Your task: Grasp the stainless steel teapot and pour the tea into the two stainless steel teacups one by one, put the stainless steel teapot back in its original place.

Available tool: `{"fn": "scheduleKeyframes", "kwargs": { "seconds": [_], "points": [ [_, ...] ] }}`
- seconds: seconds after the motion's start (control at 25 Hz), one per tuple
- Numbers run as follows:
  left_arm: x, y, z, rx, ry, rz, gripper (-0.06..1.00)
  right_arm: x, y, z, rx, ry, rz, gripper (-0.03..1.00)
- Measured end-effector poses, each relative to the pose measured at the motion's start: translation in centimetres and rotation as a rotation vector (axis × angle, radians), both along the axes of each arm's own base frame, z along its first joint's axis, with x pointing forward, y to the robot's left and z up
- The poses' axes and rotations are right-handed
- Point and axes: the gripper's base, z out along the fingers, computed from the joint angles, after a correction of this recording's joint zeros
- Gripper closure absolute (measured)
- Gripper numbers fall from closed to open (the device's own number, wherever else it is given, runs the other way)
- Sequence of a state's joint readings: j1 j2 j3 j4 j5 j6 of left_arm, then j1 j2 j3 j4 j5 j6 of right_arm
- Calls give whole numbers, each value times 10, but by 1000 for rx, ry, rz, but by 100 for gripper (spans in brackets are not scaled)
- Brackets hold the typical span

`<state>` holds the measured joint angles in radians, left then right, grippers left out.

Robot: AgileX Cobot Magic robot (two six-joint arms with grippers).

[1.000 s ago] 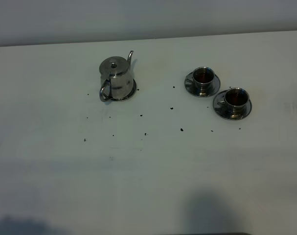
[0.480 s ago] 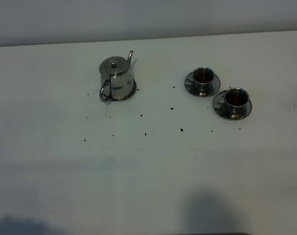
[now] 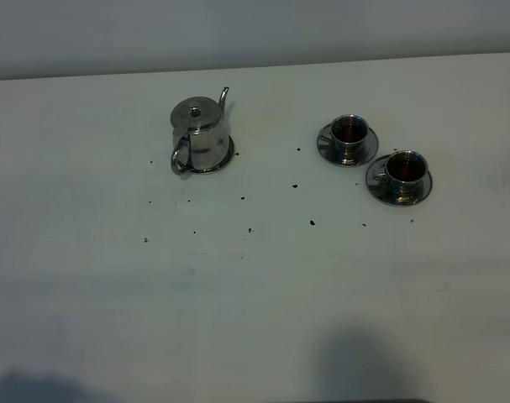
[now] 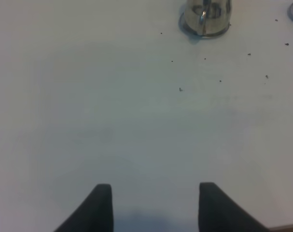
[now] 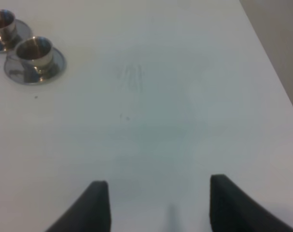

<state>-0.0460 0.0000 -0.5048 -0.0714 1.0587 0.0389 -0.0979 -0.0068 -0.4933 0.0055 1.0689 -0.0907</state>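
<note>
The stainless steel teapot (image 3: 199, 134) stands upright on its round steel coaster (image 3: 223, 161) at the back left of the white table, spout to the rear; its lower body (image 4: 205, 17) shows in the left wrist view. Two stainless steel teacups (image 3: 349, 134) (image 3: 405, 170) rest on saucers at the right, each holding dark tea; the right wrist view shows them as well (image 5: 36, 52) (image 5: 2, 22). My left gripper (image 4: 155, 205) is open over bare table, far from the pot. Open too, my right gripper (image 5: 158, 205) holds nothing. Neither gripper shows in the exterior high view.
Small dark specks (image 3: 312, 222) are scattered on the table between the pot and the cups. The table's right edge (image 5: 274, 72) shows in the right wrist view, and its back edge (image 3: 255, 67) meets a grey wall.
</note>
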Motion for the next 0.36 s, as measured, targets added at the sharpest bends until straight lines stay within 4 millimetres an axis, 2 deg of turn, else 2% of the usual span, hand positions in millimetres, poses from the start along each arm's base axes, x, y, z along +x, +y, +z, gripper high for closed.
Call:
{"fn": "scheduleKeyframes", "kwargs": {
  "seconds": [0.36],
  "points": [
    [0, 0, 0, 0, 0, 0, 50, 0, 0, 0, 0, 0, 0, 52]
  ]
}}
